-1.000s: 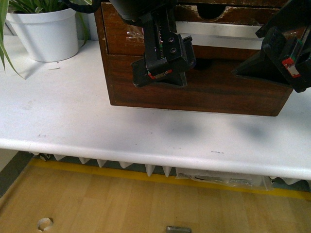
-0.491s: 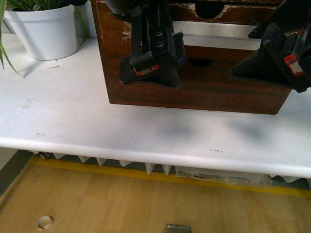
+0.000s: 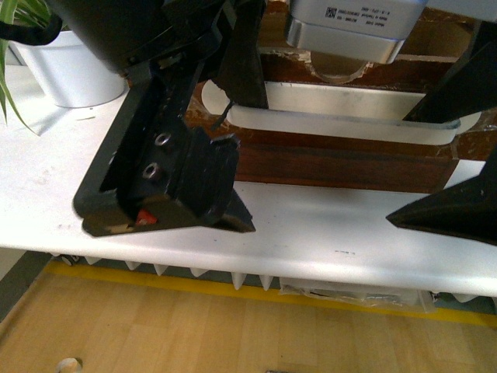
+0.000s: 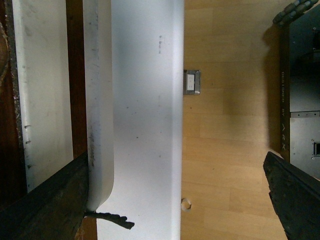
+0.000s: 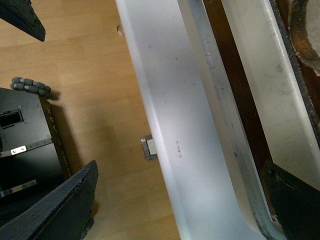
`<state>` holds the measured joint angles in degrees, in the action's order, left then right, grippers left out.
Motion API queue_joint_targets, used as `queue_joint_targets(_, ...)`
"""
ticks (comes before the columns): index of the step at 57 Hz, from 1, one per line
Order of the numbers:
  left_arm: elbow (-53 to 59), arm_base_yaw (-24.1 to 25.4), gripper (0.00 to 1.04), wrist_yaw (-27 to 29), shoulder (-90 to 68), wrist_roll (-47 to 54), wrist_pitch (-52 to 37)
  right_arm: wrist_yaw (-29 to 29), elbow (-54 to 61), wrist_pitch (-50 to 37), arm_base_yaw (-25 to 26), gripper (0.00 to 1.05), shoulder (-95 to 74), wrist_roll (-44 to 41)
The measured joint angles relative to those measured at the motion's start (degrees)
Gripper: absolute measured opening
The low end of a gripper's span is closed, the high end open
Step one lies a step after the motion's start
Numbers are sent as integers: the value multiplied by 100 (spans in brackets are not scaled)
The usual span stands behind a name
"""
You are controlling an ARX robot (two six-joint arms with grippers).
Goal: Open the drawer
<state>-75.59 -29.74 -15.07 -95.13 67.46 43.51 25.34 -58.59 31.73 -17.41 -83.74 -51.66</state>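
Note:
The drawer (image 3: 342,165) is dark-brown wood with a long white handle (image 3: 334,124) and a half-round notch (image 3: 338,74) in its top edge. My left gripper (image 3: 237,144) is open. One finger (image 3: 245,70) reaches down behind the handle's left end and the other hangs in front. In the left wrist view the handle (image 4: 99,100) runs past one finger (image 4: 47,202), and the left gripper (image 4: 170,200) spans the table edge. My right gripper (image 3: 458,148) is open around the handle's right end. It also shows in the right wrist view (image 5: 175,205), beside the handle (image 5: 235,135).
The white table (image 3: 311,225) ends close in front of the drawer, with wooden floor (image 3: 233,326) below. A white plant pot (image 3: 74,74) stands at the back left. A grey labelled box (image 3: 349,23) hangs at the top. A black base (image 5: 25,150) stands on the floor.
The handle and drawer front have come toward me and look larger and lower. Both grippers have come toward me with it. The left one now fills the foreground.

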Motion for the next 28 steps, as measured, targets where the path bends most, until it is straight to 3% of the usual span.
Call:
queue_joint_targets(14, 599, -39, 99, -166, 426, -166, -459, -24, 306, -122, -136, 96, 262, 142)
queue_joint_targets(28, 1467, -149, 99, -496, 1255, -949, -1797, 341, 852, -857, -118, 96, 901, 811)
